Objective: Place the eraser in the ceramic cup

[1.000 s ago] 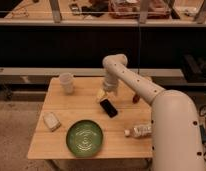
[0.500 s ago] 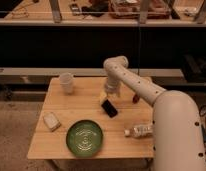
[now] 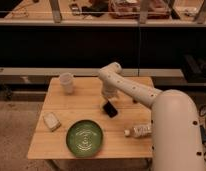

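Note:
The eraser (image 3: 110,108), a small black block, lies flat near the middle of the wooden table (image 3: 86,97). The ceramic cup (image 3: 67,82), off-white and upright, stands at the table's back left, well left of the eraser. My gripper (image 3: 106,99) hangs down from the bent white arm (image 3: 131,89), right at the eraser's back-left end and close above it. I cannot tell whether it touches the eraser.
A green plate (image 3: 84,137) sits at the front middle. A pale beige block (image 3: 51,121) lies at the front left. A clear plastic bottle (image 3: 140,130) lies on its side at the front right. A dark counter and rail run behind the table.
The gripper has come down and a little to the right, closer to the eraser. The eraser, cup and other things have not moved.

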Available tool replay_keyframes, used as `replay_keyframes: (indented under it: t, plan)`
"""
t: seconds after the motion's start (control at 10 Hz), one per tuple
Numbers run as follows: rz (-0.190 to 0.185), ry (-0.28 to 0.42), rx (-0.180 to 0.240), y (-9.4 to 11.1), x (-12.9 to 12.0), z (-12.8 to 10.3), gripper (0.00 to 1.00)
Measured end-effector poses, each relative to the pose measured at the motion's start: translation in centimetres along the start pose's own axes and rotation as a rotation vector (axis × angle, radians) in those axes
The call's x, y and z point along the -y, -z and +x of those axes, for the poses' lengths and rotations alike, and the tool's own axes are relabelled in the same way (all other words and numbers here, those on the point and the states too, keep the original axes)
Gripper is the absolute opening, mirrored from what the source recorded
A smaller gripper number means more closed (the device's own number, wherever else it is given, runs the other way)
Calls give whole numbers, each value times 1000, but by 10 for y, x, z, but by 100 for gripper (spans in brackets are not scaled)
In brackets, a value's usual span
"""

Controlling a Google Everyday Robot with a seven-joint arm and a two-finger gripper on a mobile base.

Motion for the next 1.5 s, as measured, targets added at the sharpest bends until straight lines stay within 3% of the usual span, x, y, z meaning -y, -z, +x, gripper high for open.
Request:
replay_keyframes:
  t: [0.3, 0.6, 0.8, 0.9, 1.0, 1.3, 1.5]
  plan:
    - [-4, 0, -9, -11, 11, -7, 74]
    - [9, -14, -22, -17, 15, -14, 45]
    - [58, -42, -45, -14, 21, -12, 23]
    - [97, -61, -71, -5, 21, -6, 12]
    - [112, -73, -93, 3, 15, 2, 5]
    - [89, -49, -163, 43, -7, 59, 0]
    - [108, -15, -192, 59, 0, 110, 0]
